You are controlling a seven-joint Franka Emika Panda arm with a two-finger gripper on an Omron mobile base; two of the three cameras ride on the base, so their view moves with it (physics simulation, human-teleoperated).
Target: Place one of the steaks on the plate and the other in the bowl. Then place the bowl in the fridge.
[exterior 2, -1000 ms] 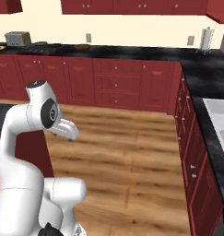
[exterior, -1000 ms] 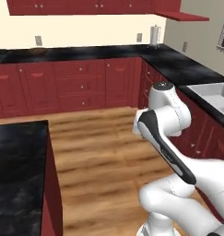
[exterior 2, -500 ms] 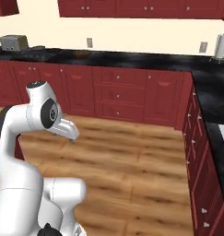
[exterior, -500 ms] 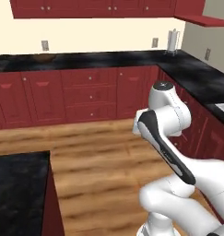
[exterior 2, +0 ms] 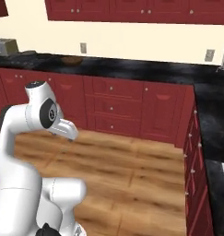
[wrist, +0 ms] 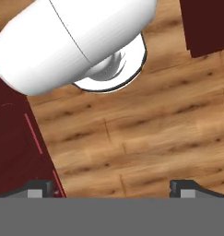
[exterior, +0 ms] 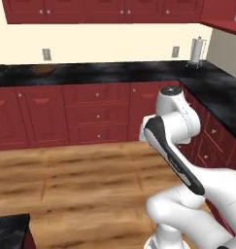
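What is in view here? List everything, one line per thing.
counter: one, black, L-shaped along the back wall and right side
lower cabinets: a row, dark red, under the counter
upper cabinets: a row, dark red, on the back wall
floor: light brown wood planks
wall outlets: three, pale grey, above the counter
paper towel holder: one, white and grey, upright at the counter's right corner
toaster: one, grey, on the counter's far left
bowl: one, dark brown, on the back counter; too small to be sure
arm: one, white with dark joints, folded over the floor
fingers: two, dark, wide apart, holding nothing
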